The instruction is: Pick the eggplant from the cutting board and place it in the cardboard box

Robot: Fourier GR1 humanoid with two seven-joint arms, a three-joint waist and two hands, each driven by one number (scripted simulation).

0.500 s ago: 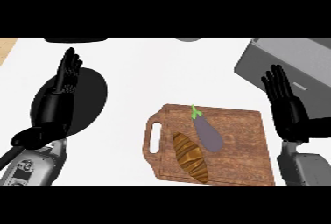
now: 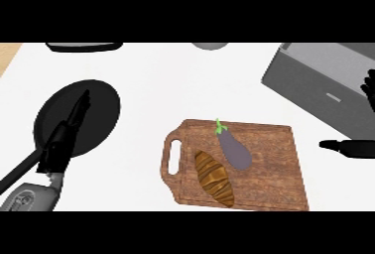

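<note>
Eggplant [image 2: 236, 150]: purple with a green stalk, lying on the upper middle of the board [image 2: 273, 163] with its stalk toward the top edge, just beside the loaf [image 2: 214, 178] and untouched by either hand. Board: brown wood, its handle slot on the left side, lower centre-right of the frame on the white counter [image 2: 183, 84]. Loaf: golden brown, lying lengthwise down the board's left half, lower than the eggplant. Box [image 2: 315, 82]: grey, open-topped, upper right corner, well apart from the board and partly cut by the frame edge. Left hand [image 2: 64, 141]: left side of the frame, seen edge-on, fingers straight and together pointing up the frame, holding nothing. It overlaps a black disc [image 2: 99, 111] in this view, though whether it touches the disc cannot be told; the grey forearm [image 2: 29, 197] enters at the lower left corner. Right hand [image 2: 353, 147]: far right edge, mostly cut off. Its thumb points left just off the board's right side and its fingertips show higher up against the box — spread wide, holding nothing and clear of the eggplant.
</note>
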